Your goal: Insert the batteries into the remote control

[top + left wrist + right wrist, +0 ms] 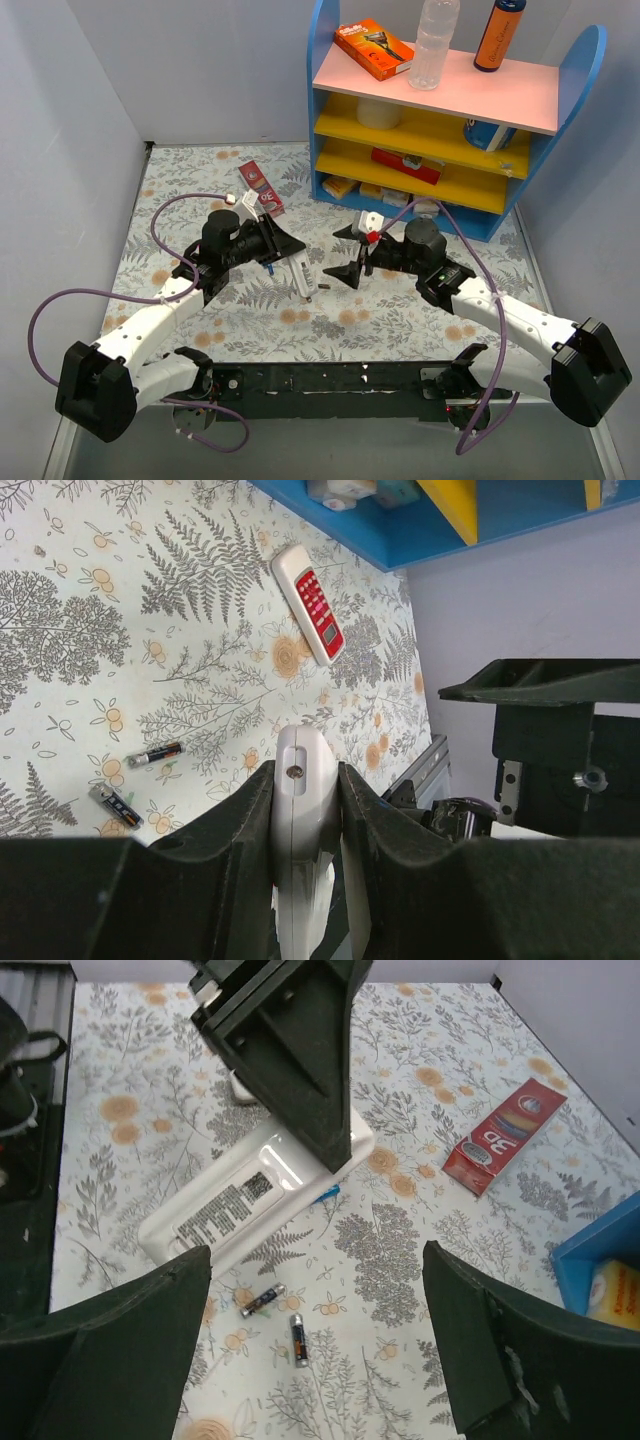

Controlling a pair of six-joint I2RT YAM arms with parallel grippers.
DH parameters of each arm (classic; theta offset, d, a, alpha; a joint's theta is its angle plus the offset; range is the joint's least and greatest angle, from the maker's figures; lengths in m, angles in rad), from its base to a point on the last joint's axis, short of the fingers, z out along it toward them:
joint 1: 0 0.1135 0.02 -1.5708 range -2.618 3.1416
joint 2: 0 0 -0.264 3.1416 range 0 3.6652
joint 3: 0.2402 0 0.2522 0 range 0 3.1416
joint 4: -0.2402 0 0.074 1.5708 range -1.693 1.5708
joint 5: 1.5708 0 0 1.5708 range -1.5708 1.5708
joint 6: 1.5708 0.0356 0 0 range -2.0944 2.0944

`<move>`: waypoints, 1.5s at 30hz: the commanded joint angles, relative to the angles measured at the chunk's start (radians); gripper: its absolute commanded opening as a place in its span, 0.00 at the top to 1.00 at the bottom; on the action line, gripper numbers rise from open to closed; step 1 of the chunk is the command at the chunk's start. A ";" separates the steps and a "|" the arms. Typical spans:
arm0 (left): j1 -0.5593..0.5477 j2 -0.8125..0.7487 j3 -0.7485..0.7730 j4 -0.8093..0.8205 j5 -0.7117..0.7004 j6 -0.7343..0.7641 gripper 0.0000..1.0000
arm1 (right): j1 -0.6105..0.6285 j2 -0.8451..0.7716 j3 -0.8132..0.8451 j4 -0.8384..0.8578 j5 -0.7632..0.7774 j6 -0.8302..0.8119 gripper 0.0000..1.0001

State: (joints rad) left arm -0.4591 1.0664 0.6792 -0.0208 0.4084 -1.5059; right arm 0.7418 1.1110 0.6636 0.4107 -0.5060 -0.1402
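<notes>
Grips the remote control (303,275) in the left claw (280,247), clamped tight against its front and back faces near one end. Slants it from the claw down toward the table (180,180); cannot tell whether the free end touches. Presents its back upward in the right wrist view, with a printed label and an open recess just beside the black finger (290,1050).

Holds the right claw (352,255) spread wide with nothing in it, just right of the remote's free end and above the table.

Finds two batteries (298,1338) loose on the table directly under that open claw, near each other without touching, just beside the remote.

Also shows a small blue piece (325,1195) at the remote's edge, a red box (497,1137) well apart from it, and a red-faced remote (310,602) lying near the blue shelf (480,222).
</notes>
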 commanded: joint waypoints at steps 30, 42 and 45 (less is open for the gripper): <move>0.007 0.007 -0.001 0.056 0.093 -0.091 1.00 | 0.130 0.069 -0.071 0.180 -0.071 -0.334 0.18; 0.008 0.007 0.008 0.056 0.115 -0.096 1.00 | 0.134 0.098 -0.052 0.131 -0.063 -0.371 0.23; 0.008 0.012 0.005 0.067 0.132 -0.115 1.00 | 0.145 0.107 -0.048 0.111 -0.033 -0.407 0.28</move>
State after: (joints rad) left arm -0.4534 1.0794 0.6781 0.0071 0.4850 -1.5791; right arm 0.8673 1.1976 0.5800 0.5488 -0.5709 -0.4896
